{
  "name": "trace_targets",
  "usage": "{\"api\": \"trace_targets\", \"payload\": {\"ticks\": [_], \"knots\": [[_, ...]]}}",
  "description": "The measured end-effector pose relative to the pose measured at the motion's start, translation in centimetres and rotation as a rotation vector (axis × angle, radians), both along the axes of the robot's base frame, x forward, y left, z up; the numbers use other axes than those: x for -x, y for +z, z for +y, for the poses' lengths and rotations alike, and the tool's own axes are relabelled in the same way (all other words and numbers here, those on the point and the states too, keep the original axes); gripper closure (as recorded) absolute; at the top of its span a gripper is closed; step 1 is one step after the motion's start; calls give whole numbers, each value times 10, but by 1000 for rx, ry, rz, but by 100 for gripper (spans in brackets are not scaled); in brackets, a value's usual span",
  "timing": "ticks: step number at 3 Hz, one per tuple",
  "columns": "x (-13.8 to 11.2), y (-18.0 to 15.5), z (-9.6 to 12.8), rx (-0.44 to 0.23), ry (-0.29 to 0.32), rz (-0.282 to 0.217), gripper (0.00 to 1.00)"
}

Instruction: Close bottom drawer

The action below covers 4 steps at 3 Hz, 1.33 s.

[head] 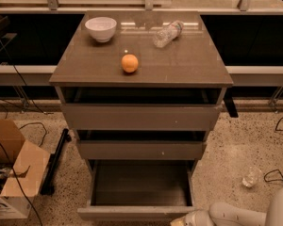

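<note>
The bottom drawer (140,182) is pulled far out of the grey-brown cabinet. Its flat grey floor shows bare and its plain front panel (132,213) lies near the lower edge of the view. My gripper (183,220) is at the bottom edge, right against the right end of that front panel. The white arm (231,214) comes in from the lower right. The middle drawer (141,149) and the top drawer (140,117) each stand a little way open above it.
On the cabinet top (193,60) are a white bowl (101,28), an orange (129,63) and a clear plastic bottle (167,33) lying on its side. A cardboard box (12,173) and cables lie on the floor at left. A clear cup (250,177) lies on the floor at right.
</note>
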<state>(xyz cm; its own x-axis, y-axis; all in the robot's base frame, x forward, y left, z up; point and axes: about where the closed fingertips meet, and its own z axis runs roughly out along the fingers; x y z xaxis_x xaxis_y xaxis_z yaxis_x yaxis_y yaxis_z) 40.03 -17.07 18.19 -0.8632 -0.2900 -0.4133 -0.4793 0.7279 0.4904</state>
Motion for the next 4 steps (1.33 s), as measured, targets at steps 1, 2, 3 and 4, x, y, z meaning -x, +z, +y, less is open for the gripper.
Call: {"api": "trace_targets", "payload": {"ticks": [1,2,3,4], "knots": [[0,0,0,0,0,0,100],[-14,1,10,-17,1,-73,100],[-42,7,33,-26,44,-168,100],[-41,7,33,-26,44,-168,100]]}}
